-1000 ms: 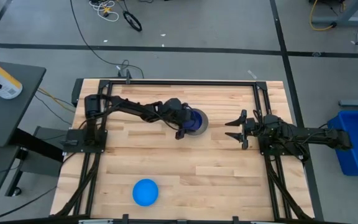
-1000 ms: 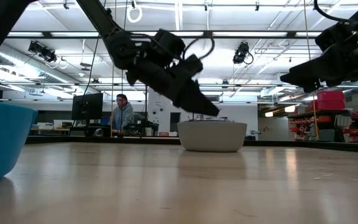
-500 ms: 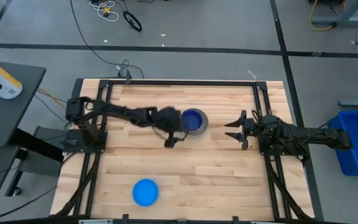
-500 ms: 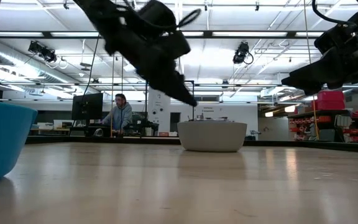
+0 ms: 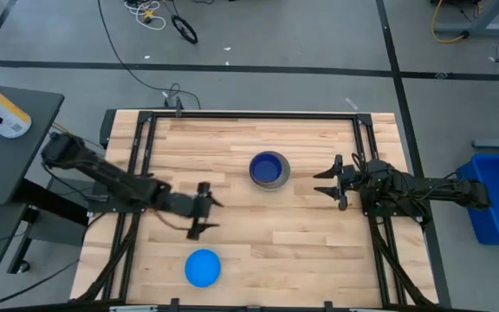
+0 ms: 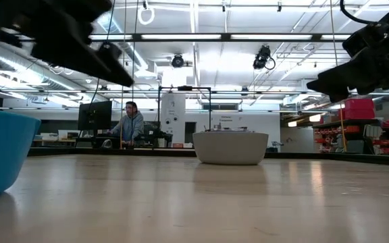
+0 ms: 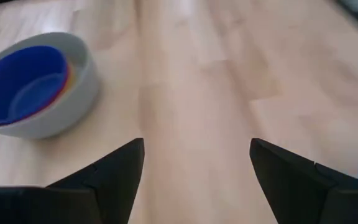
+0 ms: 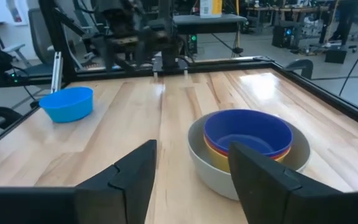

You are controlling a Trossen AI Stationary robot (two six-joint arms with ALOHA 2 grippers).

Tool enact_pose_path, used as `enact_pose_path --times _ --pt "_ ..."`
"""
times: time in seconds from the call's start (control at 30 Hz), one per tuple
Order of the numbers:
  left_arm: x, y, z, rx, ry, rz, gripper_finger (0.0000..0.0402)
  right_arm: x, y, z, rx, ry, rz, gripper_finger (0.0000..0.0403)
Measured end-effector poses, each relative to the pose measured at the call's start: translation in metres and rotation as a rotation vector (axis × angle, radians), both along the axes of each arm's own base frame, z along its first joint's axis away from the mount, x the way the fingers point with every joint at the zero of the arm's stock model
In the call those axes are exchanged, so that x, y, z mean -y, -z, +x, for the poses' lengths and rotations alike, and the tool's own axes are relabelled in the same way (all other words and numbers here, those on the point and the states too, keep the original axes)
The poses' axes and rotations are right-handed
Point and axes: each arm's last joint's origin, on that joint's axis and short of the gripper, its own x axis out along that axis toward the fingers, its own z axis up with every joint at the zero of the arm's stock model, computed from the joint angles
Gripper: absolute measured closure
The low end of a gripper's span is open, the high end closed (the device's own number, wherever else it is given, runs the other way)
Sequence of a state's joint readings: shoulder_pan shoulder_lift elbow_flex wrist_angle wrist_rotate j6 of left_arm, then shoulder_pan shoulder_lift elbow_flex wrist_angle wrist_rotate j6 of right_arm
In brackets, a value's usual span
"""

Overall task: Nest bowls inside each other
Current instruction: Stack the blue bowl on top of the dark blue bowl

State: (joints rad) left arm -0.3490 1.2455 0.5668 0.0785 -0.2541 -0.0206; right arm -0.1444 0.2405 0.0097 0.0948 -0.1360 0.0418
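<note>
A grey bowl (image 5: 269, 171) stands on its base at the table's middle, with a dark blue bowl (image 5: 268, 166) nested in it. In the left wrist view, yellow and red rims (image 7: 69, 74) show between the two. A light blue bowl (image 5: 203, 267) sits alone near the front edge. My left gripper (image 5: 215, 214) hovers open above the table, between the stack and the light blue bowl, with nothing between its fingers. My right gripper (image 5: 322, 181) waits open to the right of the stack, clear of it.
A black metal frame (image 5: 249, 113) runs along the table's far and side edges. Bare wood lies between the stack and the light blue bowl. Beyond the table, a person (image 6: 132, 123) sits at a desk far behind.
My left gripper has drawn back from the bowl stack, swinging toward the table's left and near edges and rising a little, and has stayed open. The dark blue bowl remains nested in the stack. My right arm has kept still.
</note>
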Motion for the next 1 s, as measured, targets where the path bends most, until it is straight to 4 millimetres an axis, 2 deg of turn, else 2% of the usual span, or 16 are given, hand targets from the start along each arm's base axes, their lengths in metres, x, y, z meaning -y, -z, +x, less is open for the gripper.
enact_pose_path --times 0.13,0.37,0.77,1.0 --pt "0.023 0.005 -0.024 0.006 0.017 -0.061 0.0108 0.000 0.000 0.000 0.001 0.002 0.013 0.0186" --pt "0.056 0.014 -0.041 -0.017 0.043 -0.117 0.0121 0.000 0.000 0.000 0.001 0.005 0.037 0.0174" --pt "0.085 0.028 -0.046 -0.042 0.069 -0.254 0.0122 0.000 0.000 0.000 0.001 0.007 0.040 0.0151" --pt "0.088 0.044 -0.043 -0.100 0.049 -0.237 0.0123 0.000 0.000 0.000 0.001 0.007 0.048 0.0140"
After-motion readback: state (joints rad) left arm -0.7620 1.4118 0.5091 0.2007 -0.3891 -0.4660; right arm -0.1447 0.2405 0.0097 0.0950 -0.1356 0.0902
